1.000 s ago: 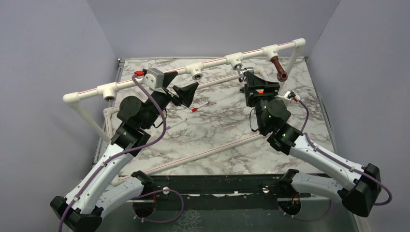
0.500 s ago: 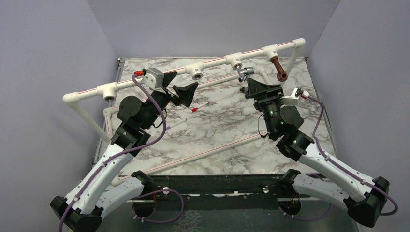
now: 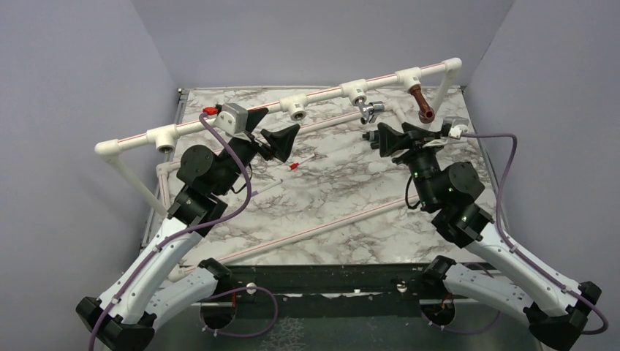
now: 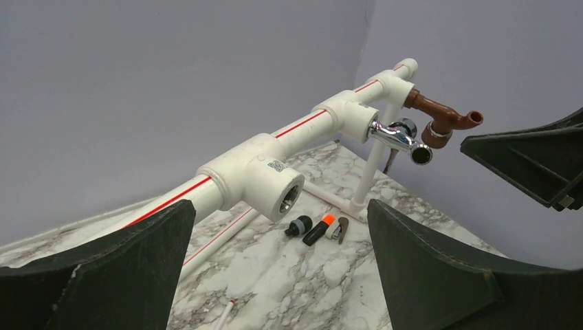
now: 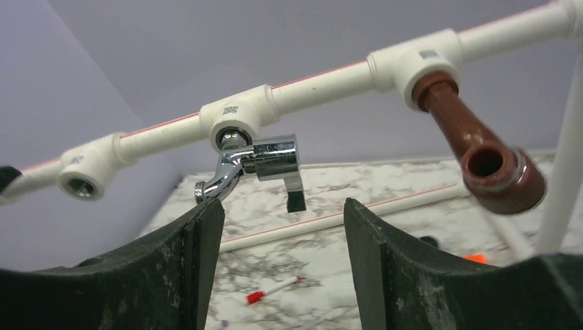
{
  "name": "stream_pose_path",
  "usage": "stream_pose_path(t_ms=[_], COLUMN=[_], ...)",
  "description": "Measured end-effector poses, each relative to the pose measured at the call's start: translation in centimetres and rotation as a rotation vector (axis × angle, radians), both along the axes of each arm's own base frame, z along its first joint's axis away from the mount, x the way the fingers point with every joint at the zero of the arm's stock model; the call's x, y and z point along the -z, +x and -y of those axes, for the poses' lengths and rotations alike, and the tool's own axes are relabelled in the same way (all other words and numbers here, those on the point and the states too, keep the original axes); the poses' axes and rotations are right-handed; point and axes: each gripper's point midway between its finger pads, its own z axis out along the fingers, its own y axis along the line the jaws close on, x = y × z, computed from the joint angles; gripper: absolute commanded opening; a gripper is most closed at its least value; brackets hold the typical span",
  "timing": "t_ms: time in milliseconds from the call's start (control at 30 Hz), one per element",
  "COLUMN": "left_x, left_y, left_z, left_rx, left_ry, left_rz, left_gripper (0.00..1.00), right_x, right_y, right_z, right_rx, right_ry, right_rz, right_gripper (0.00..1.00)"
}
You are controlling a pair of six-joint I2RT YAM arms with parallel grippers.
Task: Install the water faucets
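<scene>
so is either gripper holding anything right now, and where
Nothing is held. The left gripper and right gripper are open and empty; the chrome faucet and brown faucet sit in the pipe, untouched.

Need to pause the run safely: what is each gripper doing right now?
Left gripper: open, holding nothing.
Right gripper: open, holding nothing; the chrome faucet sits beyond its fingers, not gripped.
</scene>
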Motion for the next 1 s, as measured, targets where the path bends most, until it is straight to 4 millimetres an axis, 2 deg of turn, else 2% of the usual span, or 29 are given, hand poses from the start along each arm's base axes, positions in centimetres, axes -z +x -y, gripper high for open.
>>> stream_pose_path(t_ms=[233,500,700,867,1000], left_x=[0.0,0.0,0.0,0.0,0.0], left_y=[0.0,0.0,0.0,0.0,0.0], left_z=[0.0,0.0,0.0,0.0,-0.1], left_rx=[0.0,0.0,-0.001,-0.004,-0.004], left_ry=[0.0,0.0,0.001,0.004,0.005], left_rz=[0.0,0.0,0.001,0.003,0.004], left_gripper=[0.96,0.96,0.96,0.97,0.96], right_x=[-1.6,-2.1,-2.3,-1.1,-0.3], right_y=[-0.6,-1.0,-0.5,0.6,1.4], right_z=[-0.4,-0.6,-1.7,-3.7,-4.8], right_rx=[-0.034,-0.026,-0.014,-0.045,-0.057], right_ry=[-0.54,-1.062,-1.341,-1.52,-1.598], right_rz=[0.192,0.412,0.559,0.638,0.672], right_gripper=[0.66,0.69,0.7,0.7,0.69])
